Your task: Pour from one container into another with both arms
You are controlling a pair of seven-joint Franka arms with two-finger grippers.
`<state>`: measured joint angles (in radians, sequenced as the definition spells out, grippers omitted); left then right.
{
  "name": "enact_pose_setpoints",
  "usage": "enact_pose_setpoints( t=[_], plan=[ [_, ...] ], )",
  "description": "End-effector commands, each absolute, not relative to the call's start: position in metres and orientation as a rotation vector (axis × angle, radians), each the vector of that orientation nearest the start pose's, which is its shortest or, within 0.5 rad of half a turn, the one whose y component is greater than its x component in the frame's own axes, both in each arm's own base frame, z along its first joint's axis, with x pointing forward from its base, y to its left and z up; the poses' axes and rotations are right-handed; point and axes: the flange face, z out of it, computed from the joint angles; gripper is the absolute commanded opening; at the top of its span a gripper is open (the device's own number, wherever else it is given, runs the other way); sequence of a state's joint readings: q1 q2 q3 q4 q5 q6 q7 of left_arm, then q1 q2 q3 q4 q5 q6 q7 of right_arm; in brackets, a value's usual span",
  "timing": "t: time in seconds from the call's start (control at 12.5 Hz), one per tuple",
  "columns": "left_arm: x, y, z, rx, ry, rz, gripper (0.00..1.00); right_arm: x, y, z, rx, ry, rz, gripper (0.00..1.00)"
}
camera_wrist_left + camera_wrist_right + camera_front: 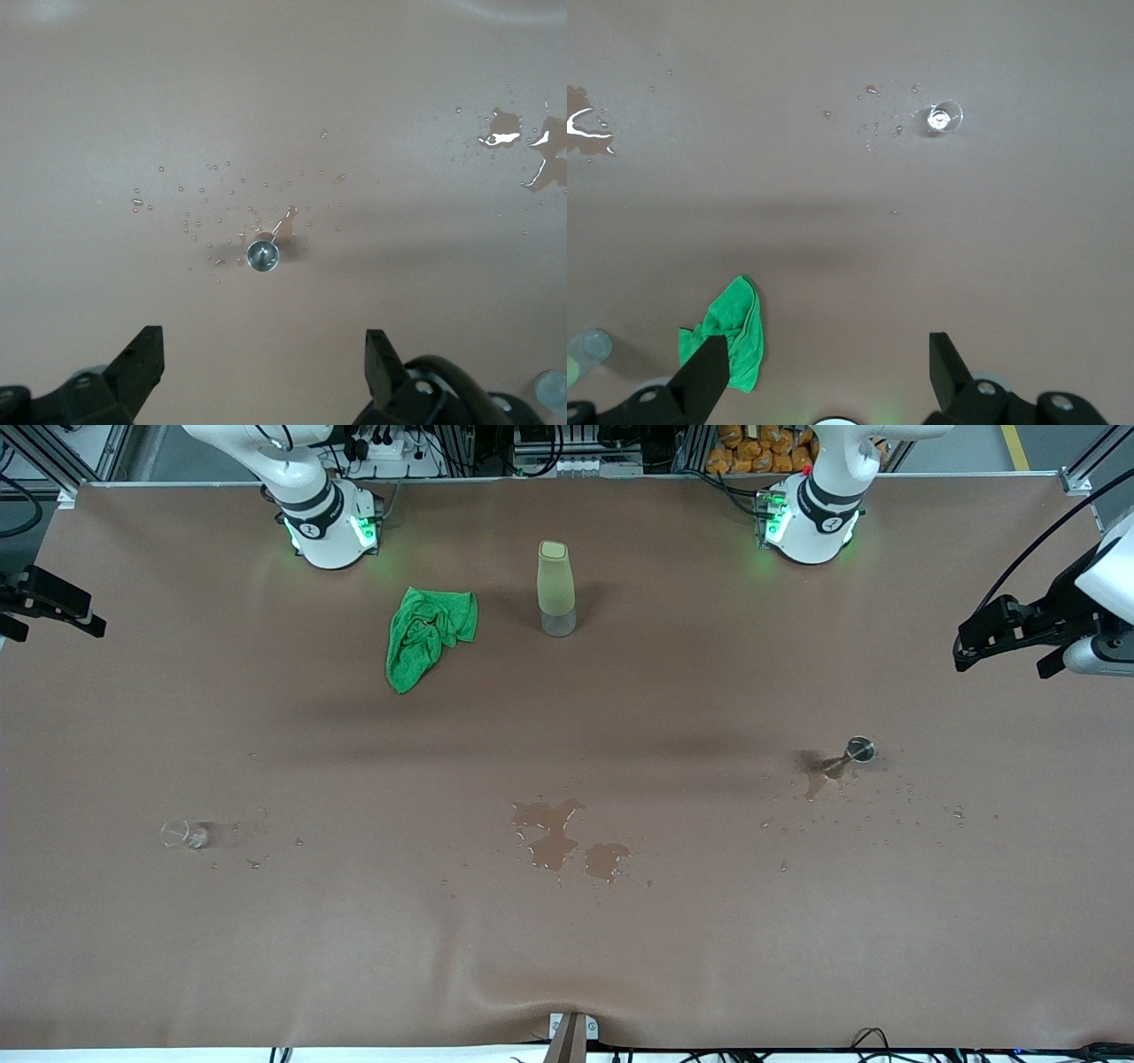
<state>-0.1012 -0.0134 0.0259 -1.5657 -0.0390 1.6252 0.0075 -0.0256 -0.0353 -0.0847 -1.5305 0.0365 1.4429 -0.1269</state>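
hanging released at frame's right edge, left tool [1005, 638] sits nearest the steel cup [858, 750] lower-left of it; right tool [824, 372] also released, waiting.

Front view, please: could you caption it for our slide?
Both arms wait at the table ends; bottle upright beside green cloth, puddle mid-table, small glass and metal cup apart.

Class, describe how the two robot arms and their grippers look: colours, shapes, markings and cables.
Both arms are glossy white with rounded jointed segments and dark grey bands; the right arm's base and the left arm's base glow green. Thin black cables trail near them. The left gripper and the right gripper each have two black, angular, wedge-shaped fingers.
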Motion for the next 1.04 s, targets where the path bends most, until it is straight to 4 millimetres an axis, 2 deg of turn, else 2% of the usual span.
enact_pose_setpoints(
  t=[0.0, 0.32, 0.96],
  plan=[
    [0.5498, -0.0463, 0.6453, -3.195, 0.115, -0.109, 1.0, 0.522, -0.0509, 0.6546, -3.155, -0.058, 0.047, 1.0],
    [0.549, -0.046, 0.6445, -3.196, 0.027, -0.095, 1.0, 0.5213, -0.0509, 0.6553, -3.156, -0.031, 0.047, 1.0],
    [0.5491, -0.045, 0.6437, -3.187, 0.012, -0.093, 1.0, 0.5204, -0.0537, 0.655, -3.158, -0.026, 0.045, 1.0]
  ],
)
